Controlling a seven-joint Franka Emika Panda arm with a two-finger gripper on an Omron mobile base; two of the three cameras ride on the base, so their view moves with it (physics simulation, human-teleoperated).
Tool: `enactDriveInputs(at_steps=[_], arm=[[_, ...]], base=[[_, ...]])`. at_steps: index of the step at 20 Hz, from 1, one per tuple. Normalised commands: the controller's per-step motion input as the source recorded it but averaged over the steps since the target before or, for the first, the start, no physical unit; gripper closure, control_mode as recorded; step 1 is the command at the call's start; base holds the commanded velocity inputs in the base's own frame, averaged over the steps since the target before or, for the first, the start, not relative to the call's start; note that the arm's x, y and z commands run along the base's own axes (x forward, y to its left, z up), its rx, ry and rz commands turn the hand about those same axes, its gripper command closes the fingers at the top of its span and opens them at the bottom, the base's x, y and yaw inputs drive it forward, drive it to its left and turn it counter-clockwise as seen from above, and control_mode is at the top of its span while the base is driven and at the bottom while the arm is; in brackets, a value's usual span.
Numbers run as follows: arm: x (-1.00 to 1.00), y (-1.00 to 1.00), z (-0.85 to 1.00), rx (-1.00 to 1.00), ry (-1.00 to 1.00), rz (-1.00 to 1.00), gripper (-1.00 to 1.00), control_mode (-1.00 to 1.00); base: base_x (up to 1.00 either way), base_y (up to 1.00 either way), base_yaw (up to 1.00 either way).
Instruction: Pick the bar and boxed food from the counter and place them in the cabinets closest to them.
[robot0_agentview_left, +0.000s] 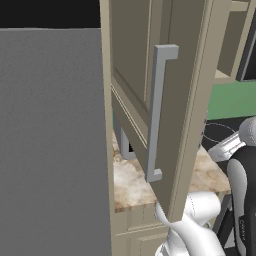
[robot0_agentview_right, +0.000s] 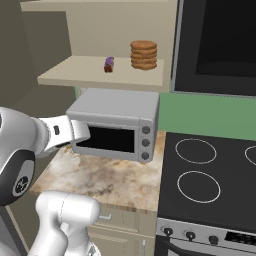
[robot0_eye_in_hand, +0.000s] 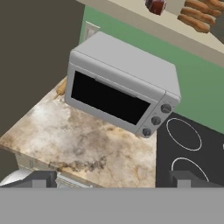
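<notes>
Hand view looks down on a grey toaster oven (robot0_eye_in_hand: 124, 89) sitting on the marbled counter (robot0_eye_in_hand: 83, 140), w/ the black stovetop (robot0_eye_in_hand: 188, 148) just beside it. Hand (robot0_eye_in_hand: 111, 179) hangs over the counter's front edge, its 2 tips spread wide, nothing between them. Above the oven an open cabinet shelf (robot0_agentview_right: 100, 75) carries a small dark-red and purple item (robot0_agentview_right: 109, 64), prob. the bar, and a stack of brown cookies (robot0_agentview_right: 144, 54). Boxed food: can't spot it on the counter near the oven. Judging by type, a small carton should be light and stiff but crushable; best pinched across its narrow faces, not too hard. Open cabinet door (robot0_agentview_left: 165, 100) stands near the arm.
</notes>
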Motion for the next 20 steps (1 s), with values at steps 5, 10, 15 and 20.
enactDriveInputs(at_steps=[5,10,15,20], arm=[[0.00,0.00,0.00,0.00,0.00,0.00,-1.00,-1.00],[0.00,0.00,0.00,0.00,0.00,0.00,-1.00,-1.00],[0.00,0.00,0.00,0.00,0.00,0.00,-1.00,1.00],[0.00,0.00,0.00,0.00,0.00,0.00,-1.00,1.00]], base=[[0.00,0.00,0.00],[0.00,0.00,0.00],[0.00,0.00,0.00],[-0.16,0.00,0.00]])
